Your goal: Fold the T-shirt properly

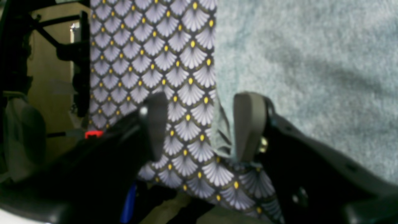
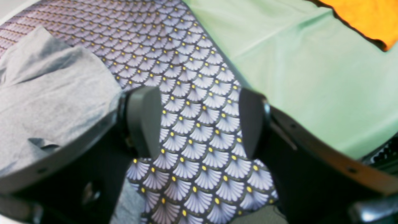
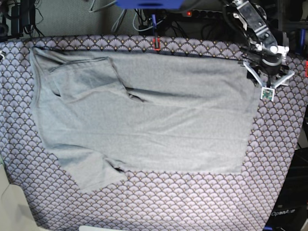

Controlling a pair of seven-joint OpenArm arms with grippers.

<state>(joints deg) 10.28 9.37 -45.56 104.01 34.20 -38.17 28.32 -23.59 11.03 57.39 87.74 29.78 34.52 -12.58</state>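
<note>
Fingers (image 1: pixel 248 124) of the left gripper (image 1: pixel 202 127) stand parted, straddling the T-shirt (image 3: pixel 144 125) hem corner on the counter (image 3: pixel 269 159), so sink lower, pinch grey cloth only, while the right gripper (image 2: pixel 199 124) waits released beside a sleeve.

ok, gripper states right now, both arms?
left gripper: open, holding nothing, jaws straddling the hem edge of the T-shirt.
right gripper: open, empty, over bare tablecloth beside the shirt.
</note>
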